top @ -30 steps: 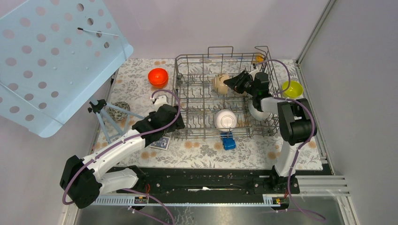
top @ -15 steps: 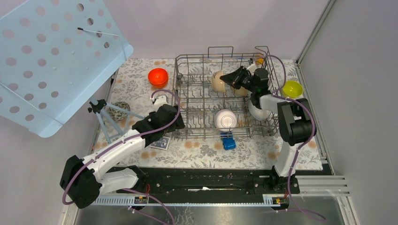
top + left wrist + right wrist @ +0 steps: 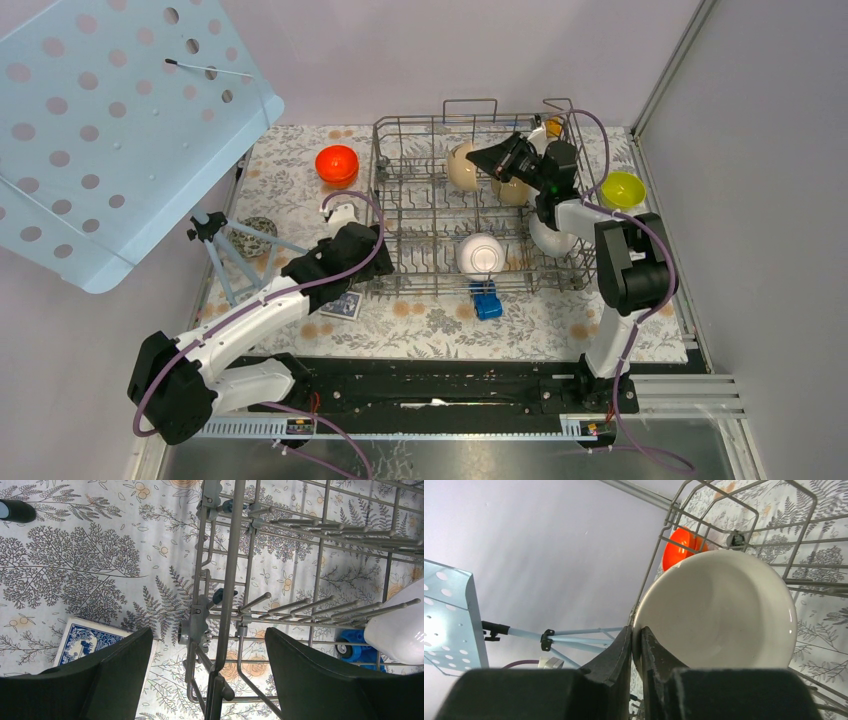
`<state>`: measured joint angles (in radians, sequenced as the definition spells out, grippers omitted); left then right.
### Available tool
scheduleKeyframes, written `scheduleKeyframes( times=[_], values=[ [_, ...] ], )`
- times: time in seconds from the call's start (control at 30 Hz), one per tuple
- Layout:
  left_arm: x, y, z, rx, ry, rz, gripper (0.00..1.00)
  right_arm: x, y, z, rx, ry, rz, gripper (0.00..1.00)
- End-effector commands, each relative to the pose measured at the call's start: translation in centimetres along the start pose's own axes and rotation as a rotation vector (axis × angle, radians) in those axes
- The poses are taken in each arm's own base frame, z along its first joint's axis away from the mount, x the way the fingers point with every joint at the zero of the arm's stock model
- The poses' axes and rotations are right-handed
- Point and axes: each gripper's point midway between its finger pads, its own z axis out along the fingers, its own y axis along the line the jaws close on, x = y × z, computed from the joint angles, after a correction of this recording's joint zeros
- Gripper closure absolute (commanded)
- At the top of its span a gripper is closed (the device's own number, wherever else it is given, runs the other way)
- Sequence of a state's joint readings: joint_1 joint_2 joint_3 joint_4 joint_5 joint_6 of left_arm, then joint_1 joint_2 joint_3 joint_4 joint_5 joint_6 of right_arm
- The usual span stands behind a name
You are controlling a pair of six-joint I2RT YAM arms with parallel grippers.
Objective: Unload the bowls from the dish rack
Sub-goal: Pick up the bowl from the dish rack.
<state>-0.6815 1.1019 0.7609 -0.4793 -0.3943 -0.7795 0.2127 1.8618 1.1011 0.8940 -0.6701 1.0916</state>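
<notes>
The dish rack (image 3: pixel 377 200) is holding a beige bowl (image 3: pixel 458 170) at its 12 o'clock end and a white bowl (image 3: pixel 480 254) at 6 o'clock. The right tool (image 3: pixel 636 636) is pinching the beige bowl's rim from 3 o'clock. The left tool (image 3: pixel 207 630) is hanging wide open over the rack's 8 o'clock corner. An orange-red bowl (image 3: pixel 337 163) is sitting on the tabletop (image 3: pixel 290 190) at 10 o'clock.

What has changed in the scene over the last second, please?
The right gripper closed on the rim of the beige bowl and drew it slightly toward the far left of the dish rack. The left gripper stayed open over the rack's left edge; the white bowl and orange-red bowl did not move.
</notes>
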Motion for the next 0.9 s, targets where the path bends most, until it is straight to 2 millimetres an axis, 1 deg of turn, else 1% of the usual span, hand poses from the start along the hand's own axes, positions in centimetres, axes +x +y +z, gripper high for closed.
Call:
scheduleKeyframes(
  times=[0.0, 0.3, 0.5, 0.67, 0.77, 0.87],
  values=[
    [-1.0, -0.2, -0.3, 0.009, -0.038, -0.022, 0.13, -1.0, 8.0, -0.4, -0.199, -0.004, -0.086, 1.00],
    [-1.8, -0.8, -1.1, 0.031, -0.046, -0.030, 0.13, -1.1, 10.4, -1.2, -0.232, -0.012, -0.095, 1.00],
    [-2.9, -1.6, -2.2, 0.061, -0.061, -0.037, 0.12, -0.6, 12.1, -1.7, -0.230, -0.009, -0.119, 1.00],
    [-3.4, -1.9, -2.9, 0.079, -0.063, -0.042, 0.12, -0.1, 12.9, -2.0, -0.217, -0.004, -0.143, 1.00],
    [-3.6, -2.3, -3.4, 0.100, -0.060, -0.046, 0.11, 0.8, 13.9, -1.9, -0.179, 0.009, -0.216, 1.00],
    [-4.3, -2.7, -4.1, 0.117, -0.069, -0.045, 0.10, 2.0, 15.1, -2.0, -0.110, 0.017, -0.367, 1.00]
  ],
)
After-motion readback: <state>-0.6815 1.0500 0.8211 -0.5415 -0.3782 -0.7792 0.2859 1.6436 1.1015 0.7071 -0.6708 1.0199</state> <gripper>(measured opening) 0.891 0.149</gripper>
